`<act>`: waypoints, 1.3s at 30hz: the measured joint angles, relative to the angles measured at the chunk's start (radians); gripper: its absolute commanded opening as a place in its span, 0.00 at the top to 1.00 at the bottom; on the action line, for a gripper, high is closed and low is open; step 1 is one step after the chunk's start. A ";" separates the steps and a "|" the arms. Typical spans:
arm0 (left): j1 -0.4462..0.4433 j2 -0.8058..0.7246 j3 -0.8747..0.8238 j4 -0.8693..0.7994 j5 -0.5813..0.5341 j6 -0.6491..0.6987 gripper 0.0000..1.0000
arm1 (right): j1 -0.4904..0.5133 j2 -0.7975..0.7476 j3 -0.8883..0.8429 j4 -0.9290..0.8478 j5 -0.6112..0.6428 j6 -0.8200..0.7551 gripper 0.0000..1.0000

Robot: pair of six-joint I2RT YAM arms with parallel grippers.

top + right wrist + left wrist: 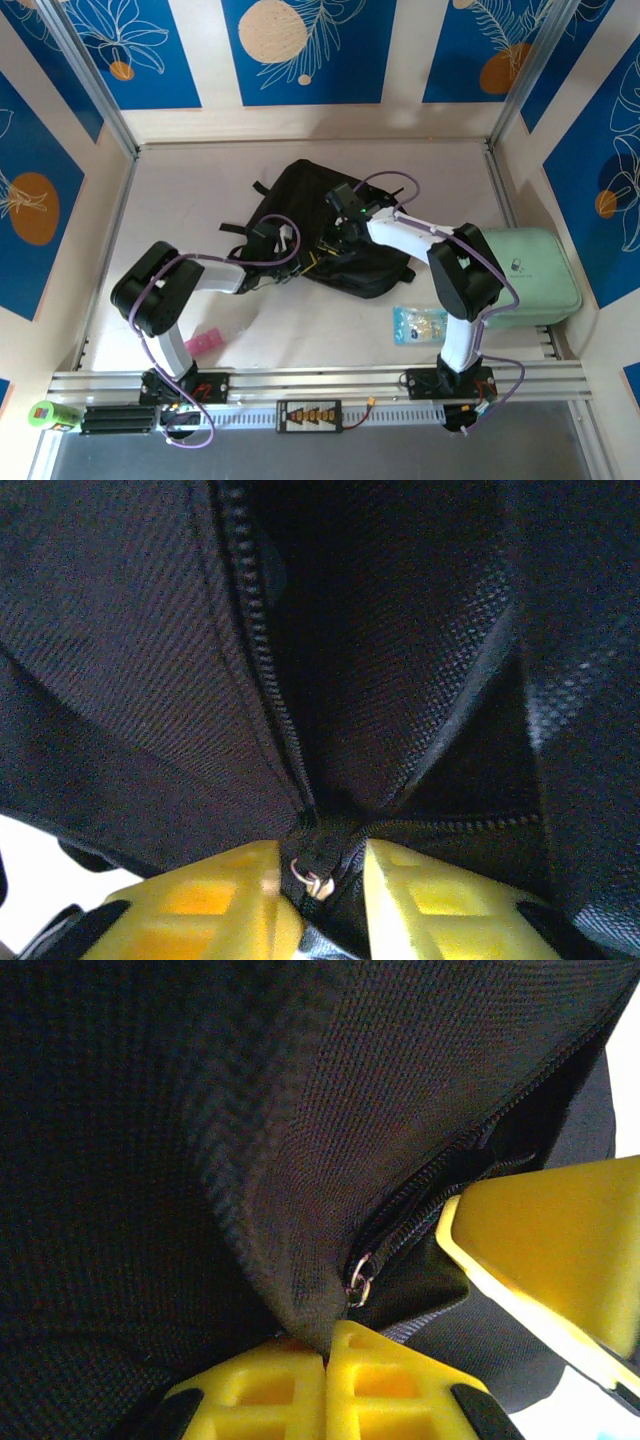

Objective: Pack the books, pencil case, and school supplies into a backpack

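While the left gripper (325,1352) is pinching the backpack (300,188) fabric, the right gripper (320,858) is open at its zip (255,650).

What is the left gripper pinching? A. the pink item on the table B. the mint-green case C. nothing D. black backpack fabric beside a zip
D: in the left wrist view, the left gripper is shut on a fold of the backpack next to its zip.

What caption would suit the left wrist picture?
Left pincer pinching a fold of the black backpack beside its zip.
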 measured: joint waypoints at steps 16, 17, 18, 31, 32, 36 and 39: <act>0.002 0.011 0.007 0.004 -0.003 0.000 0.94 | 0.014 0.067 0.082 -0.063 0.025 -0.009 0.75; 0.002 0.012 0.008 0.005 -0.003 0.000 0.94 | 0.018 0.070 0.087 -0.069 0.036 -0.012 0.77; 0.002 0.012 0.008 0.005 -0.003 0.000 0.94 | 0.023 0.073 0.091 -0.076 0.048 -0.013 0.80; 0.002 0.013 0.008 0.001 -0.003 0.003 0.94 | 0.077 0.047 0.063 -0.042 0.171 -0.136 0.99; 0.002 0.013 0.008 0.001 -0.003 0.004 0.94 | 0.082 0.030 0.043 -0.021 0.174 -0.154 0.99; 0.002 0.013 0.008 0.001 -0.002 0.008 0.94 | 0.093 -0.034 -0.019 0.058 0.157 -0.217 1.00; 0.002 0.014 0.008 0.001 0.000 0.009 0.94 | 0.099 -0.061 -0.045 0.099 0.134 -0.259 1.00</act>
